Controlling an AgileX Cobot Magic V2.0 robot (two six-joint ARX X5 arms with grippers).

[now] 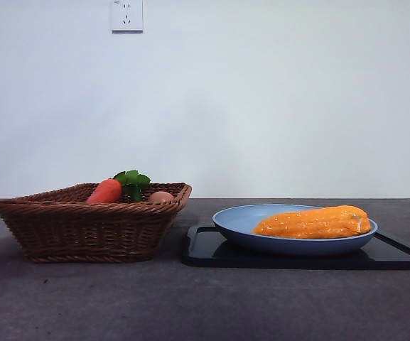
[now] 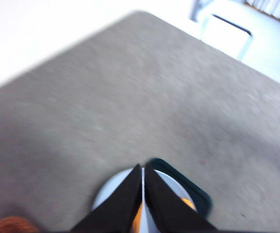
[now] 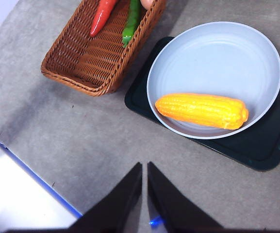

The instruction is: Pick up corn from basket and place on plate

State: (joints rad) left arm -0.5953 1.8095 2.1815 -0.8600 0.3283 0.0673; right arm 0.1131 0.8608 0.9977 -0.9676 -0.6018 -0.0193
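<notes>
Front and right wrist views show green pepper [image 3: 131, 22] in basket [image 3: 89, 68].

Orange-yellow corn [image 3: 202, 110] with bumpy kernels, light-blue plate [image 3: 217, 53], black tray [image 3: 256, 150], brown woven basket [image 3: 89, 58], grey worktop [image 3: 72, 141].

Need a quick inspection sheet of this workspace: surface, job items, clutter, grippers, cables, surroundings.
Surface: grey table, a few small specks.
Job items: corn lies on the blue plate; plate sits on a black tray; wicker basket beside the tray.
Clutter: carrot, green leaves and a pale egg-like ball in the basket.
Grippers: left gripper and right gripper both shut, holding nothing, clear of the corn.
Cables: nothing seen.
Surroundings: white wall, wall socket.
</notes>
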